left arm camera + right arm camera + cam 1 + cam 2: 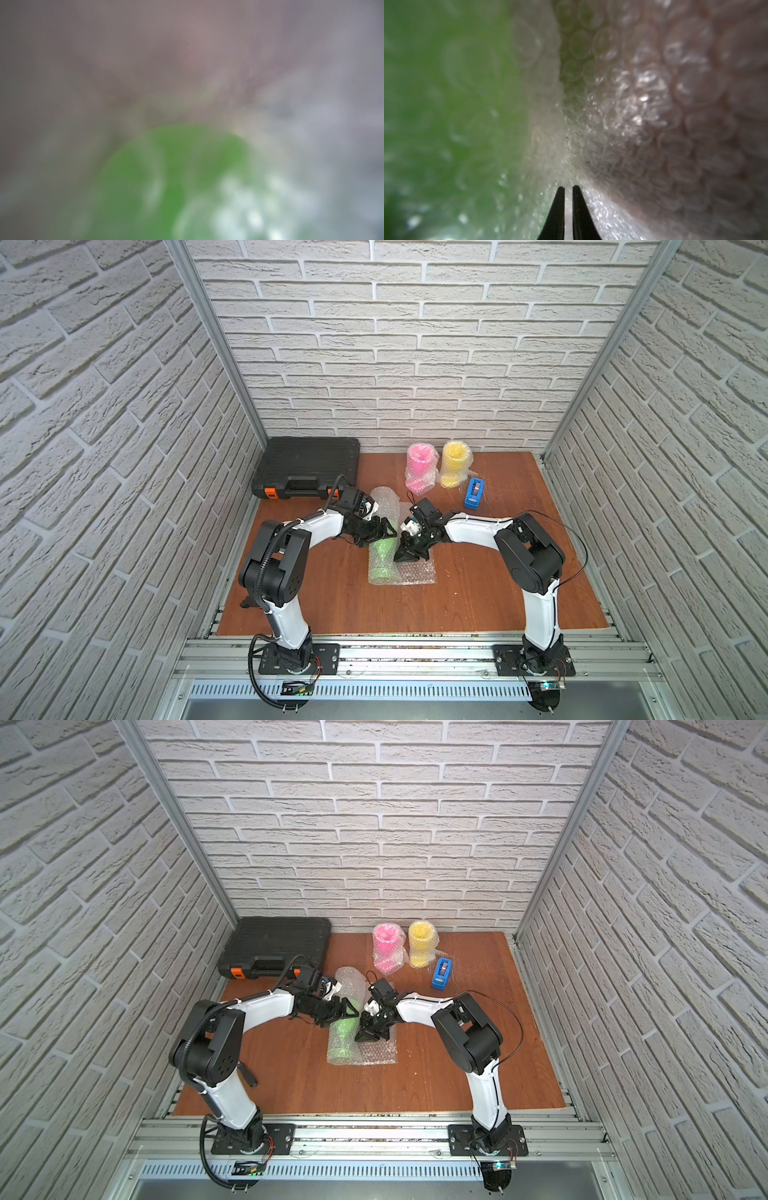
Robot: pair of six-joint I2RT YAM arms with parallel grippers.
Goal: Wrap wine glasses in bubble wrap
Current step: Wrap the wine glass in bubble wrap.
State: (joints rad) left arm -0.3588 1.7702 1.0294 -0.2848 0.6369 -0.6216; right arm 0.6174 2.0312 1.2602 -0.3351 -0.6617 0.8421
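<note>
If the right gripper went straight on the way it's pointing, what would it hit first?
Likely the bubble wrap: the right gripper has its nearly closed tips aimed at the sheet's crease beside the wrapped lime green goblet. It looks almost in contact, though depth is hard to judge.

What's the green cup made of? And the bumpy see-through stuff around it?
The green cup looks like plastic: it is a solid lime colour and smooth, not see-through like glass. The bubble wrap around it looks like thin, soft plastic film: it is clear-whitish and shiny, covered in little round air bubbles, and crinkled where it folds.
</note>
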